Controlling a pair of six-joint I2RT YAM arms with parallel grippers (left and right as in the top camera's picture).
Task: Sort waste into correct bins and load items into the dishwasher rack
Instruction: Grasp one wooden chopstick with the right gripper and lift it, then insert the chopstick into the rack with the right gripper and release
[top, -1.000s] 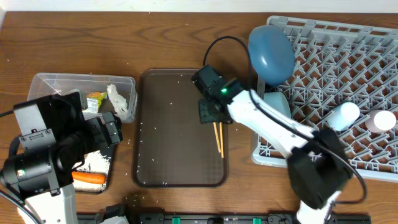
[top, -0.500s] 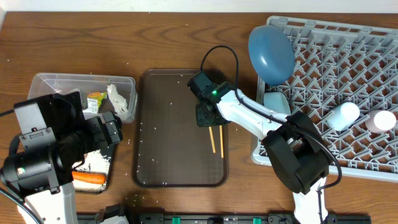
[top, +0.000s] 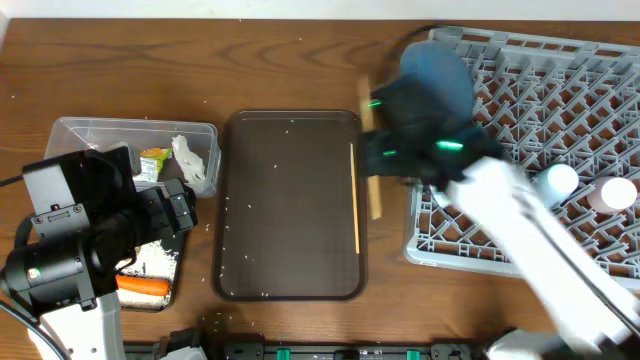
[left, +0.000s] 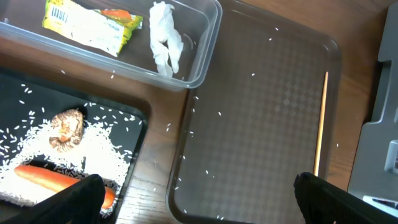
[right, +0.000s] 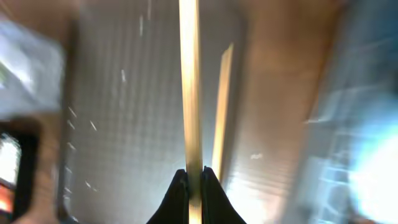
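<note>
My right gripper (right: 194, 177) is shut on one wooden chopstick (right: 189, 87) and holds it above the right rim of the dark brown serving tray (top: 290, 200); in the overhead view the right gripper (top: 385, 150) is motion-blurred beside the grey dishwasher rack (top: 560, 90). The other chopstick (top: 355, 200) lies along the tray's right side. My left gripper (left: 208, 205) is open and empty, between the black tray (left: 140, 121) and the serving tray. The clear tub (top: 70, 130) holds the wrapper (top: 152, 163) and tissue (top: 190, 165). The black tray holds rice (left: 106, 140), a carrot (left: 56, 178) and a brown lump (left: 67, 127).
The blue plate (top: 435, 85) stands in the rack's far-left corner, partly behind my right arm. Two cups (top: 555, 182) (top: 618, 192) sit upside down in the rack. Loose rice grains (left: 186, 134) dot the serving tray and the wood beside it.
My right arm has swung right, off the tray toward the rack, lifting one chopstick. The other chopstick stayed and now lies straight along the tray's right side. The left arm has not moved.
</note>
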